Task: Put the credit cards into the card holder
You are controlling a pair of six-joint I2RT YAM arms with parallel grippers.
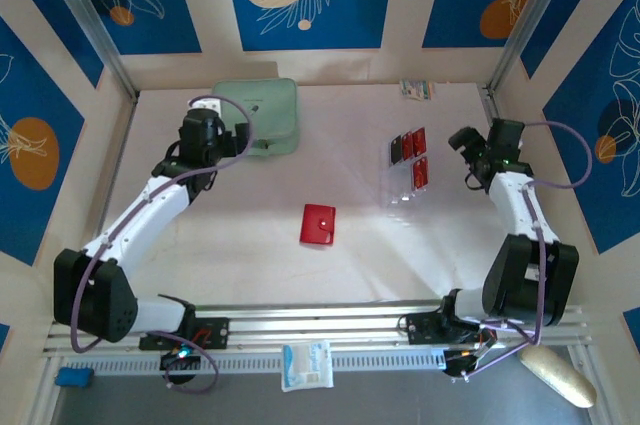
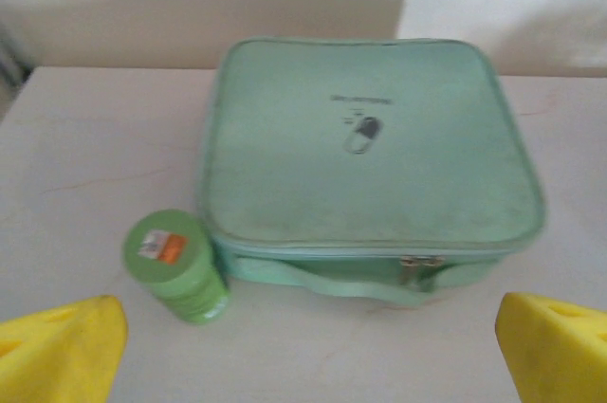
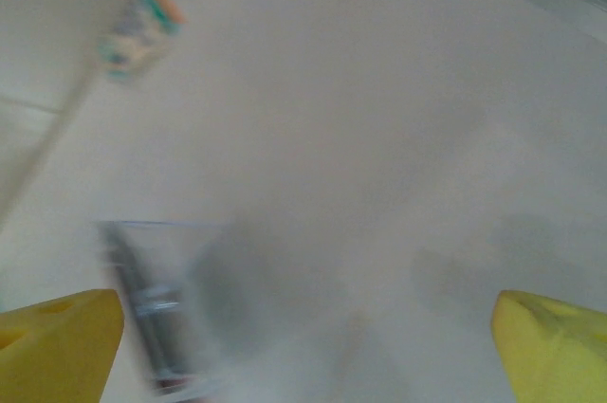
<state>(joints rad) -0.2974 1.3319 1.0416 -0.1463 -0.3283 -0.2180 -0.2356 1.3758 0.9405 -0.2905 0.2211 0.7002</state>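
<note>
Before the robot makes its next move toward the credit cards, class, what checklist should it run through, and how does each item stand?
1. Right gripper open, nothing between its fingers: ok.
2. Left gripper open and empty: ok.
3. Credit cards resting in the clear tiered stand, in front of the right gripper: ok.
4. Card holder opened to take cards: not ok, it lies shut on the table.
5. Right wrist view sharp enough to aim: not ok, blurred.
6. Exact number of cards: cannot tell.
</note>
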